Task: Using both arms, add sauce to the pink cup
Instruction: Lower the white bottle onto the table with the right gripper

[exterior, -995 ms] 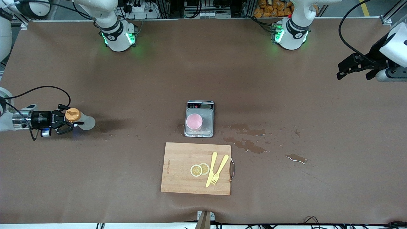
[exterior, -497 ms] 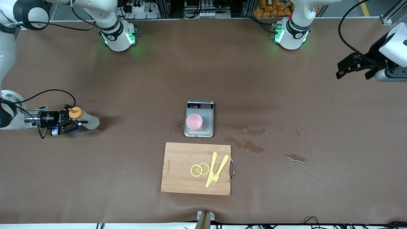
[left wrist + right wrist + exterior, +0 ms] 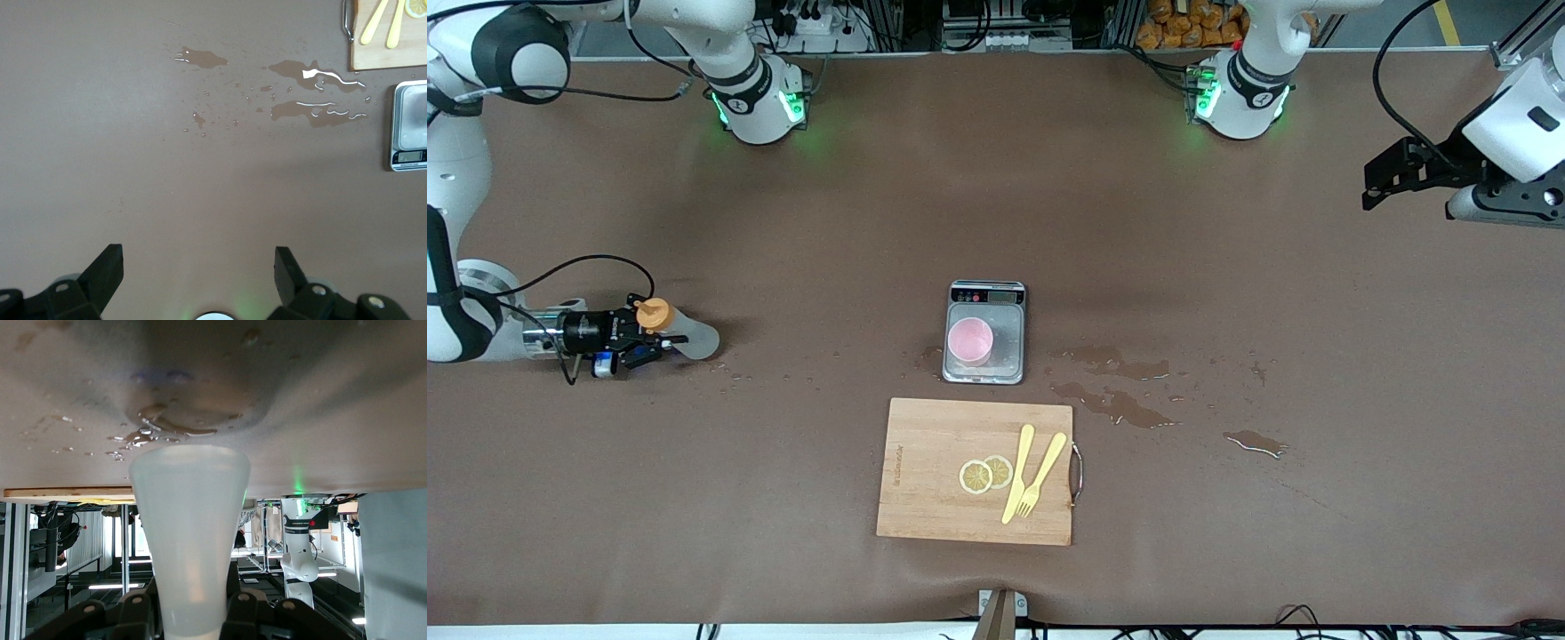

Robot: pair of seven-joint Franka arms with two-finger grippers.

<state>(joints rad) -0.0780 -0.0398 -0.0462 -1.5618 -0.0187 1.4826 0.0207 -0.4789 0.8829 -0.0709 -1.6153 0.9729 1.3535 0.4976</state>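
My right gripper is shut on the sauce, a translucent bottle with an orange cap. It holds the bottle by its neck, low over the table at the right arm's end, base pointing toward the middle. In the right wrist view the bottle fills the space between the black fingers. The pink cup stands upright on the scale at mid-table. My left gripper hangs open and empty over the left arm's end of the table, and my left gripper has bare table under it in its wrist view.
A wooden cutting board with two lemon slices, a yellow knife and a fork lies nearer the camera than the scale. Wet puddles spread beside the scale toward the left arm's end. The scale and puddles also show in the left wrist view.
My right gripper has carried the sauce bottle lower and a little toward the middle of the table. The left gripper has drifted slightly toward the bases' side.
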